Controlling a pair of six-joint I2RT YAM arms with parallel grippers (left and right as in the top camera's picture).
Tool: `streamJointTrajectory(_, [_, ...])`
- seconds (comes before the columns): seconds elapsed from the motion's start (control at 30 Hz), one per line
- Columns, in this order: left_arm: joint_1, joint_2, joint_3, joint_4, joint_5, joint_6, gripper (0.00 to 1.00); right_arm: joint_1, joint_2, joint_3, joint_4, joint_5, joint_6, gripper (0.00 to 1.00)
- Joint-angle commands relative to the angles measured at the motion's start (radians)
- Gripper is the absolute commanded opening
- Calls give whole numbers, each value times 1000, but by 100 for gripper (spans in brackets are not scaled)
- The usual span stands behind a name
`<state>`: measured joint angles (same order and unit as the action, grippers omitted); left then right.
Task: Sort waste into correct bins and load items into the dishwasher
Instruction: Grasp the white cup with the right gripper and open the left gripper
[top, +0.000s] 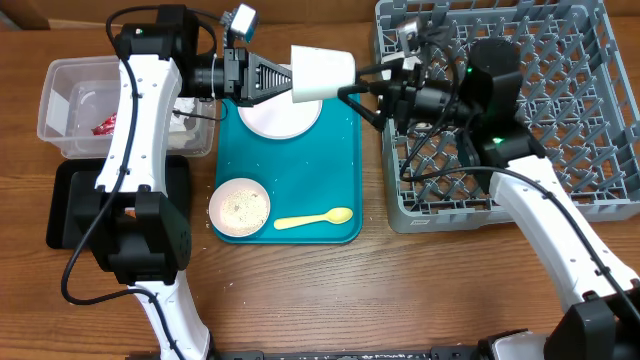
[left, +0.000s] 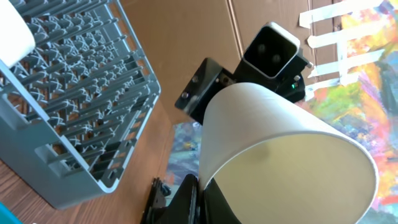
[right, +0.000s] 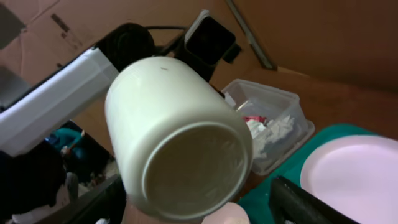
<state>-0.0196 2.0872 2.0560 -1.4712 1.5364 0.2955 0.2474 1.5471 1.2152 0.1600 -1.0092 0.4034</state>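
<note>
Wooden table (top: 300, 290) | left gripper (top: 288, 80) reached across, clamped on white cup (top: 322, 72) rim | right gripper (top: 362, 88) gaped empty beside its base | cup lay horizontal, base toward right gripper

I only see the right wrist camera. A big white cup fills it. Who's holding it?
Observer: The left gripper holds the white cup by its rim, in the air above the teal tray.
Operator: Is my gripper shut?
Observer: No, the right gripper is open, with its fingers by the cup's base.
Operator: Where's the dishwasher rack?
Observer: The grey dish rack sits beside the tray, on the right arm's side.
</note>
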Motion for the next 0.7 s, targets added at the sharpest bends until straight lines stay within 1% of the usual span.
streamJointTrajectory(0.0, [-7, -21, 15, -2, 46, 11, 4, -2, 5, -4, 50, -87, 3, 75])
streamJointTrajectory(0.13, [-7, -21, 15, -14, 46, 11, 4, -1, 5, -4, 102, -115, 21, 75])
streamJointTrajectory(0.27, [-15, -21, 15, -25, 46, 11, 4, 1, 5, -4, 104, -114, 20, 75])
streamJointTrajectory(0.37, [-31, -21, 15, -35, 46, 11, 4, 1, 9, -4, 104, -103, 20, 82])
streamJointTrajectory(0.67, [-55, -21, 15, -74, 45, 16, 4, -14, 17, -4, 94, -74, 20, 82])
